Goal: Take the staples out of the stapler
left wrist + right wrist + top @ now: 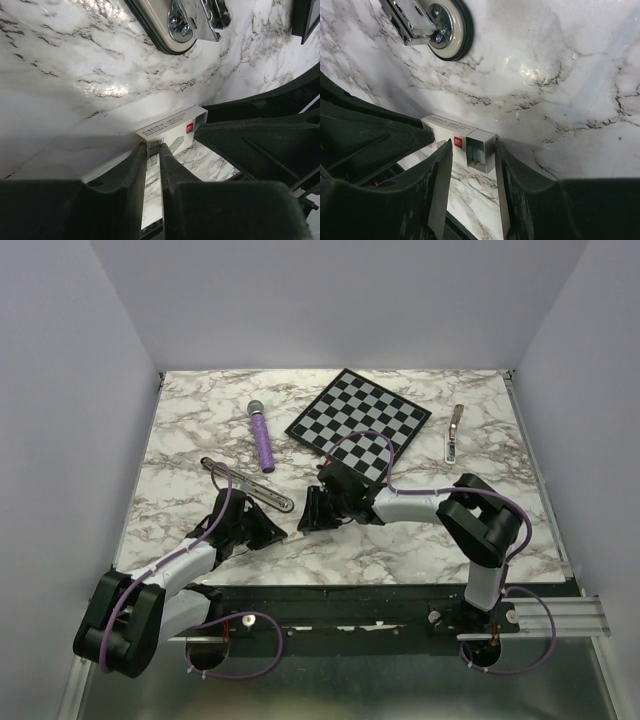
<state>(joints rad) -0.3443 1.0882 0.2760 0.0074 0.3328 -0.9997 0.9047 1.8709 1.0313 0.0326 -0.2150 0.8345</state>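
Observation:
The stapler (pixel 248 485) lies open on the marble table, left of centre; its chrome, black-rimmed round end shows in the left wrist view (pixel 187 25) and the right wrist view (pixel 437 25). A small white staple box (pixel 172 127) lies between my two grippers at the table's near middle (pixel 297 536). My left gripper (pixel 154 146) is shut, with a narrow gap, on the box's left end. The box's grey inner tray (pixel 482 150) sticks out of its right end. My right gripper (pixel 474 147) is open, with a finger on either side of that tray.
A purple cylinder with a grey head (pixel 262 437) lies behind the stapler. A chessboard (pixel 360 423) sits at the back centre, just behind my right wrist. A slim cream and brown tool (pixel 455 432) lies at the back right.

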